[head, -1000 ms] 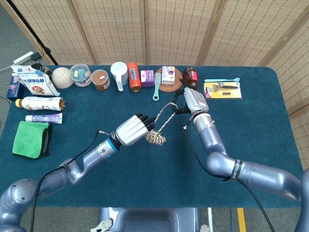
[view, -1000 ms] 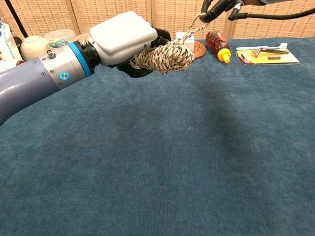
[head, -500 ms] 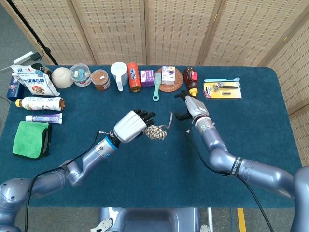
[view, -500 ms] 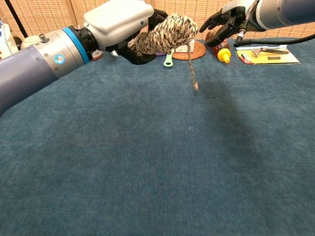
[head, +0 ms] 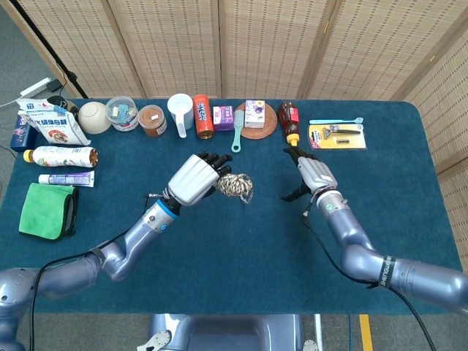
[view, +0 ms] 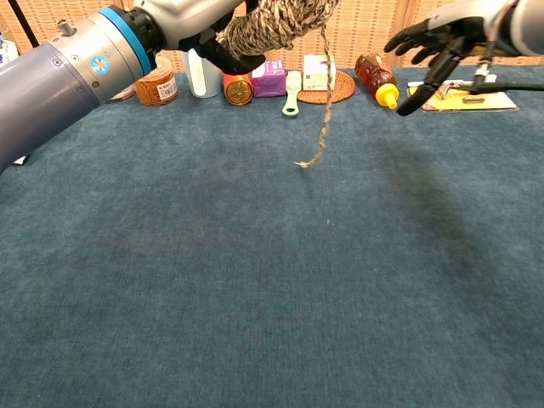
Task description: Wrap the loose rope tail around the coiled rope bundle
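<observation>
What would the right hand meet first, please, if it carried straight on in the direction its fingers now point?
Probably the brown sauce bottle with the yellow cap: the right hand points up-table toward it in the head view. Nothing shows between them, though height is unclear; it may pass above.

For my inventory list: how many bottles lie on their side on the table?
2: the white bottle at the table's left edge, above the tube, and the brown sauce bottle with the yellow cap. None seems hidden.

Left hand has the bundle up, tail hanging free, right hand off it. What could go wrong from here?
1. The loose rope tail dangles unheld below the beige-and-brown coiled rope bundle; wraps may slacken or unwind.
2. The right hand is open and apart from the tail; regrasping a thin hanging strand could miss.
3. The left hand grips the bundle by one side only; tugging could pull it loose.
</observation>
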Controlling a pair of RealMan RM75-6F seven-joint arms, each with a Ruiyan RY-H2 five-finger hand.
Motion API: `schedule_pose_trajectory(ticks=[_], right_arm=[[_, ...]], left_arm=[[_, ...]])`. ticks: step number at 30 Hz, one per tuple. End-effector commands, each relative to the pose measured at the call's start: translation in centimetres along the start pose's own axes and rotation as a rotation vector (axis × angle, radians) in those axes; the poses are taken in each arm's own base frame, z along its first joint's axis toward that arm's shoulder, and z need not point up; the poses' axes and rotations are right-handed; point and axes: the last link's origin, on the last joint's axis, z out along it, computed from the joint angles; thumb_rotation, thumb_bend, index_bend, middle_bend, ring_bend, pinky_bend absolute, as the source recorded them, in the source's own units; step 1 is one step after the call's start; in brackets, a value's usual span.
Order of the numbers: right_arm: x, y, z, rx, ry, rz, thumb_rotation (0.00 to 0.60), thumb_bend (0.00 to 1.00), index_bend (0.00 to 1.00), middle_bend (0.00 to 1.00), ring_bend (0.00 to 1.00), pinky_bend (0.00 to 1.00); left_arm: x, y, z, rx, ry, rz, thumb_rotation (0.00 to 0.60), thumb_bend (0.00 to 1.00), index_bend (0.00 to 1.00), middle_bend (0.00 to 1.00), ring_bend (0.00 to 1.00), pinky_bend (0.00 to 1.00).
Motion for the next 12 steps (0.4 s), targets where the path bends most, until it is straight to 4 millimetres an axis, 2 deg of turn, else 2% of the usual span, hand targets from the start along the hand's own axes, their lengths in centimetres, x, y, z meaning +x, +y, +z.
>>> schedule_pose_trajectory(ticks=[1,5,12], right_arm=[[1.0,2.4,-2.4,-0.007,0.046,-0.060,0.600,0.00,0.00,0.00,0.00,0.00],[1.3,4.7,-4.9,0.022,0.105,-0.157,0.600,0.00,0.00,0.00,0.00,0.00],[0.7,8.0,-6.7,0.071,0.213,-0.282,0.600,0.00,0.00,0.00,0.00,0.00]], left_arm=[[0.3,-0.3,-0.2,0.018,-0.008,0.017,0.600,0.36,0.51,0.35,0.44,0.58],[1.0,-0.6,-0.6,0.026,-0.010,0.067,0.600,0.36,0.51,0.35,0.44,0.58],[2.1,-1.0,-1.6,0.030,-0.010,0.103,0.600,0.36,0.51,0.35,0.44,0.58]])
